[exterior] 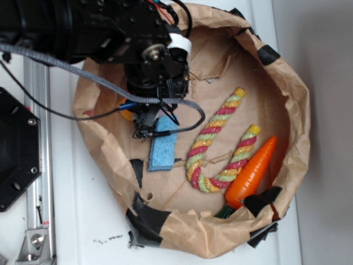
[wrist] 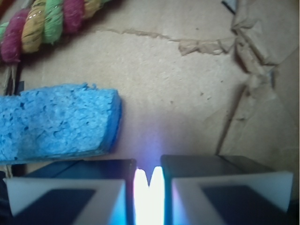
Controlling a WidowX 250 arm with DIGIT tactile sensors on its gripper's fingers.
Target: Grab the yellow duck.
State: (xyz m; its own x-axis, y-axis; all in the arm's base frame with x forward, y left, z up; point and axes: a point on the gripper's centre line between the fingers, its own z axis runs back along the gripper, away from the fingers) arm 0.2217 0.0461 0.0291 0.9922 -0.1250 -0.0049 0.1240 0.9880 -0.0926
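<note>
Gripper (wrist: 149,180) jaws nearly closed, narrow bright slit between; porous blue sponge (wrist: 56,122) beside; crinkled paper floor (wrist: 187,93).

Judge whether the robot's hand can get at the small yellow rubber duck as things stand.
Probably yes: the hand hangs right beside the duck, which peeks out under the arm; the blue sponge lies on the other side.

Exterior view: bright, even light; white table (exterior: 99,221) near washed out, soft overall. The arm (exterior: 110,27) reads as near-featureless black and shades the paper (exterior: 182,193) beneath it.

Wrist view: dimmer, warm cast. Blown-out white-blue glare between the gripper (wrist: 149,187) fingers; fingers blurred. Sponge (wrist: 56,122) fairly sharp, rope (wrist: 42,28) softer.
</note>
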